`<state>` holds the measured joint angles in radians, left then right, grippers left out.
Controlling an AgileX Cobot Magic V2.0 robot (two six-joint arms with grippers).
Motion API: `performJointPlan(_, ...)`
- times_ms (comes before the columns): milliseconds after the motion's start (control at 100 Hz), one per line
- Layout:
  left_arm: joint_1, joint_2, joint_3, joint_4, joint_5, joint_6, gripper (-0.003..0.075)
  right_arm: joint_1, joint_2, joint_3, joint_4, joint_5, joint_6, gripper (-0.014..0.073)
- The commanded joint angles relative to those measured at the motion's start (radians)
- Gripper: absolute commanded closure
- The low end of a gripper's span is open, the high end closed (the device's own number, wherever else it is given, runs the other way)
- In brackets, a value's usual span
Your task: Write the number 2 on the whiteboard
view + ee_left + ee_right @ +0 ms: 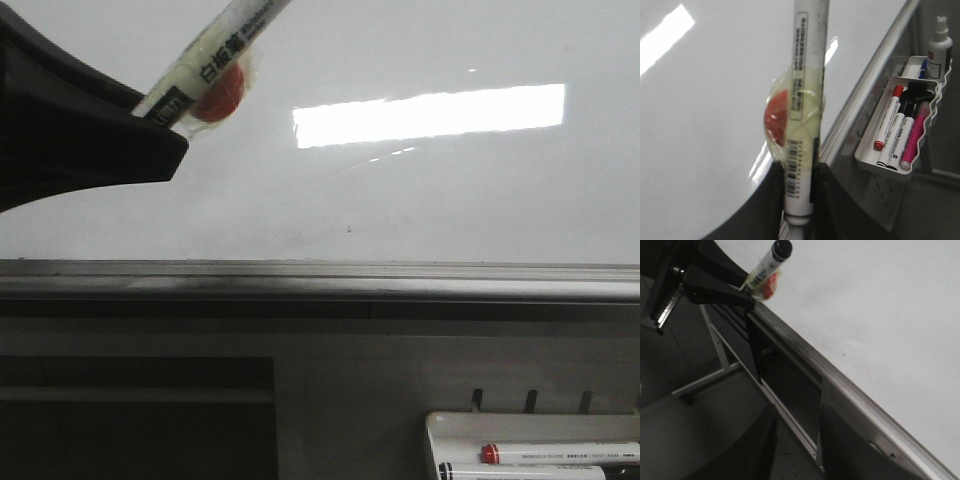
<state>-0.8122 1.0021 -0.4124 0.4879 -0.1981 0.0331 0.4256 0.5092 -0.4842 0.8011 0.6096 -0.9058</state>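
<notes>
The whiteboard (420,190) is glossy white with a grey bottom rail and a bright light reflection. No number 2 shows on it; only a tiny dark speck is on the board. My left gripper (150,125) is shut on a white marker (210,60) with a red lump taped to it, held in front of the board's upper left. In the left wrist view the marker (805,100) stands up between the black fingers. In the right wrist view the marker (767,265) still has its black cap on. My right gripper (797,440) is open and empty, low by the board's rail.
A white pen tray (530,450) with markers hangs below the rail at the lower right; it also shows in the left wrist view (900,125) with red, black and pink markers. A white spray bottle (939,47) stands behind it. A dark opening (135,420) lies under the rail.
</notes>
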Motion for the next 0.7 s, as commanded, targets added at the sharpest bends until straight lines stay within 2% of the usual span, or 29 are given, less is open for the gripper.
performJointPlan(0,-0.025,-0.023,-0.025,0.108,-0.048,-0.005,0.0741,0.053,0.063,-0.06,0.045,-0.072,-0.028,0.0175)
performJointPlan(60,-0.031,-0.021,-0.025,0.178,-0.037,-0.005,0.0741,0.088,0.107,-0.076,0.045,-0.081,-0.054,0.0132)
performJointPlan(180,-0.033,-0.021,-0.022,0.196,-0.041,-0.005,0.0741,0.17,0.203,-0.106,0.045,-0.107,-0.09,0.0153)
performJointPlan(370,-0.033,-0.021,-0.022,0.238,-0.054,-0.005,0.0741,0.318,0.325,-0.162,0.045,-0.293,-0.142,0.0166)
performJointPlan(440,-0.033,-0.021,-0.022,0.25,-0.054,-0.005,0.0741,0.363,0.373,-0.186,0.045,-0.319,-0.142,0.0166)
performJointPlan(630,-0.033,-0.021,-0.022,0.255,-0.054,-0.005,0.0741,0.425,0.498,-0.264,0.045,-0.342,-0.142,0.0167)
performJointPlan(690,-0.033,-0.021,-0.022,0.255,-0.054,-0.005,0.0741,0.425,0.532,-0.284,0.045,-0.342,-0.142,0.02)
